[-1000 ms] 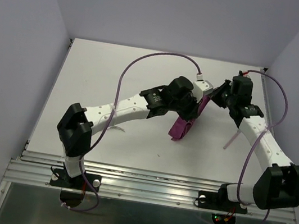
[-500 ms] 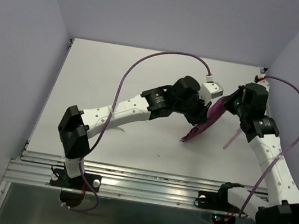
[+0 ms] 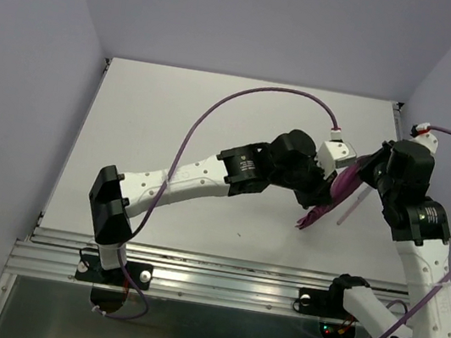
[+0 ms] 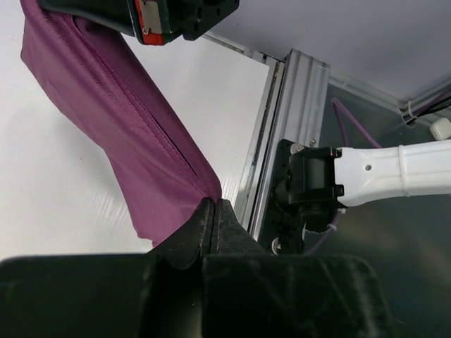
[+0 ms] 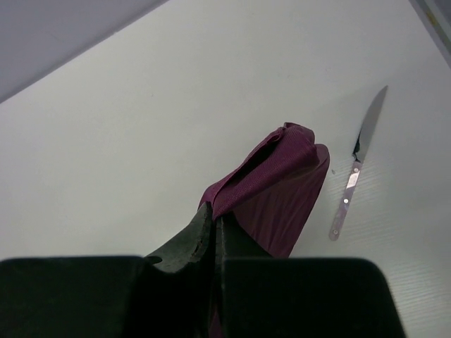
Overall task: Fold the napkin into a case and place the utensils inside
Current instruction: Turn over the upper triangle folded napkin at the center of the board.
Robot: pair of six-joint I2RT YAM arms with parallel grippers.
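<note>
The burgundy napkin hangs bunched between both grippers over the right part of the table, its lower end drooping towards the surface. My left gripper is shut on one edge of the napkin, and the fingertips pinch a corner. My right gripper is shut on another edge of the napkin, its jaws pressed together on the cloth. One utensil, a knife, lies flat on the table just beyond the cloth. It shows as a pale sliver beside the right arm. No folded case is visible.
The white table ends at a metal rail along the near side. The right arm's base sits on that rail. Pale walls close in the left, back and right. A purple cable loops above the left arm.
Both grippers have carried the napkin to the right and nearer the front, from the table's middle to its right side. The right arm has swung outwards to the right. Both grips stay shut.
</note>
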